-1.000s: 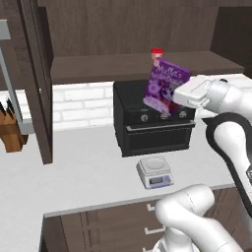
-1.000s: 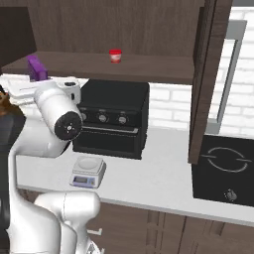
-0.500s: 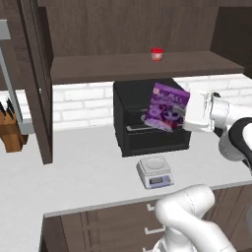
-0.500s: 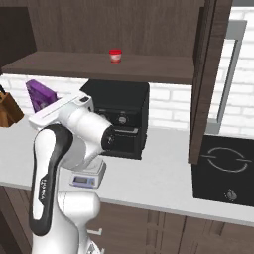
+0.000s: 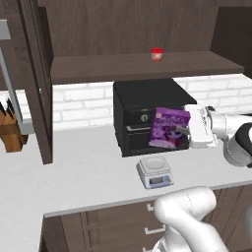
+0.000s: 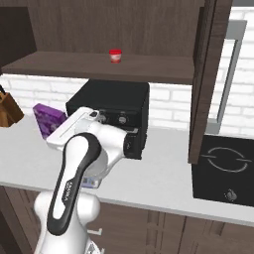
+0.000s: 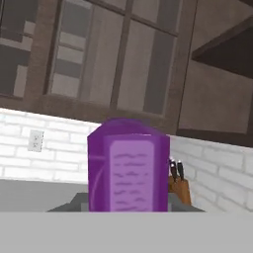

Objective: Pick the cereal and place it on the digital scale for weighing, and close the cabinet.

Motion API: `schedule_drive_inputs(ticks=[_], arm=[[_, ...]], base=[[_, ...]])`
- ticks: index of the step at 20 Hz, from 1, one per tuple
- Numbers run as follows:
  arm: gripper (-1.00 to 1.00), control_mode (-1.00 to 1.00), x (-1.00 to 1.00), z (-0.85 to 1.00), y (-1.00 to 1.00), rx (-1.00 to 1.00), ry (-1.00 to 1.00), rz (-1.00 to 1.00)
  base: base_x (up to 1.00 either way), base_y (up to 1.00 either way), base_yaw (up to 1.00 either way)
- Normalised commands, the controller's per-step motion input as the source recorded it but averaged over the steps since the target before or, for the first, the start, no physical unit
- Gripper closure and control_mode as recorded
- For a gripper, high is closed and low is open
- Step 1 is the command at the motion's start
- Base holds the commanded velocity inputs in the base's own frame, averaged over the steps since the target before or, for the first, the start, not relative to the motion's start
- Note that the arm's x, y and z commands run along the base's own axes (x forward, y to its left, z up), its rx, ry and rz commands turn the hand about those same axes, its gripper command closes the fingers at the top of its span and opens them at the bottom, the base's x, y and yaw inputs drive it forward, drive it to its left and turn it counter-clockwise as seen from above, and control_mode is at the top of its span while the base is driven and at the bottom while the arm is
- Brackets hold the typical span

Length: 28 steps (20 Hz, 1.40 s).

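cabinet [image 5: 39,74] first: dark brown wall unit over the counter [image 5: 83,167], its doors swung open; one door stands edge-on at the left of the left base view, the other [image 6: 206,74] hangs edge-on at the right of the right base view. a glass-panelled door [image 7: 99,54] shows beyond the box in the hand view. open shelf inside carries a small red-and-white cup [image 5: 156,54] near its middle.

black oven [image 5: 147,110] sits on the counter against the white brick wall, under the shelf. black cooktop [image 6: 223,168] is set into the counter at the far right of the right base view. knife block [image 5: 10,130] stands at the counter's left end.

arm reaches in from the right, level, wrist pointing left across the oven front. fingers [image 5: 189,129] are clamped tight on the right edge of the cereal [image 5: 169,129]; the purple box is held in the air, roughly upright with a slight tilt, in front of the oven's lower right face, clear of the counter. hand view shows the box's narrow purple side close up.

digital scale [image 5: 154,173] rests on the counter in front of the oven, below and slightly left of the cereal, plate bare, well apart from the box.
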Motion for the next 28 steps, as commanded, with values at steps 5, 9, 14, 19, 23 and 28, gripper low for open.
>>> schedule_drive_inputs(ticks=[5, 9, 14, 19, 23, 28], arm=[[1.00, -1.00, 0.18, -0.53, -0.14, -0.03, 0.04, 0.05], [1.00, -1.00, 0.37, -0.58, -0.09, -0.02, 0.00, 0.01], [1.00, -1.00, 0.45, -0.57, -0.17, 0.00, 0.00, 0.01], [1.00, -1.00, 0.47, -0.39, -0.27, 0.00, 0.00, 0.00], [1.00, -1.00, 0.38, -0.31, -0.14, -0.02, 0.00, 0.00], [1.00, -1.00, 0.41, -0.37, -0.01, -0.06, 0.00, 0.00]], base=[[0.00, 0.00, 0.00], [0.00, 0.00, 0.00], [0.00, 0.00, 0.00], [0.00, 0.00, 0.00], [0.00, 0.00, 0.00], [0.00, 0.00, 0.00]])
